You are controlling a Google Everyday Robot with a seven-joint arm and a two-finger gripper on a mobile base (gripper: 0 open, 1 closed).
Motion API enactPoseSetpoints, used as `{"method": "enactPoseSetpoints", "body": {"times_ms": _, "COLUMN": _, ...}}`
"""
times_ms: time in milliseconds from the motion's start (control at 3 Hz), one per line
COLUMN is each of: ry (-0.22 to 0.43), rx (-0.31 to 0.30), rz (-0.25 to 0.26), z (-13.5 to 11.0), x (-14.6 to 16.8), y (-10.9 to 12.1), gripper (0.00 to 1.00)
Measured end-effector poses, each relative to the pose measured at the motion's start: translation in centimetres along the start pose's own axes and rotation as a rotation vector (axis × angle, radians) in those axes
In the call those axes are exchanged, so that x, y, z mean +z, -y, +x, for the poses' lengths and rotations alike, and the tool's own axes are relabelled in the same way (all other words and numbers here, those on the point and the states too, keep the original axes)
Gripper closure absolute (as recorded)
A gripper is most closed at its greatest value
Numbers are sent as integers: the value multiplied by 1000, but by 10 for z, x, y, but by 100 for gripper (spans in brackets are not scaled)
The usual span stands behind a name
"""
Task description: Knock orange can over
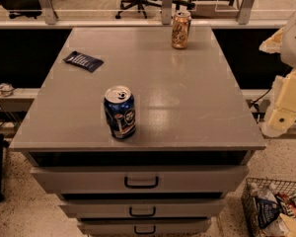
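Observation:
The orange can [180, 29] stands upright at the far edge of the grey cabinet top [187, 98], right of centre. It is shiny orange-gold with pale script and a silver top. A dark blue can [120, 112] stands upright near the front edge, left of centre. My gripper [277, 121] hangs at the right edge of the view, beyond the cabinet's right side and about level with the blue can. It is far from the orange can and touches nothing.
A dark blue flat packet [83, 60] lies at the back left of the top. The cabinet has several drawers [140, 180] at the front. A wire basket [275, 207] of packets stands on the floor at lower right. Office chairs stand behind a rail at the back.

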State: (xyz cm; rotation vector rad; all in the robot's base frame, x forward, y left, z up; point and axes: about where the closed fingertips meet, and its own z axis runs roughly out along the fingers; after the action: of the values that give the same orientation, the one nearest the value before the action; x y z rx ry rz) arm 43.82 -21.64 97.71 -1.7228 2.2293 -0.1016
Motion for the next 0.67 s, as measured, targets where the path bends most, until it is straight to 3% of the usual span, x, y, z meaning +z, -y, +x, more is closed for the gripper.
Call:
{"method": "enactPoseSetpoints", "body": {"times_ms": 333, "ry": 0, "rx": 0, "rz": 0, "z": 0, "x": 0, "y": 0, "gripper": 0}}
{"method": "enactPoseSetpoints", "body": {"times_ms": 667, "ry": 78, "rx": 41, "rz": 19, "z": -1, "x": 20, "y": 5, "gripper": 0}}
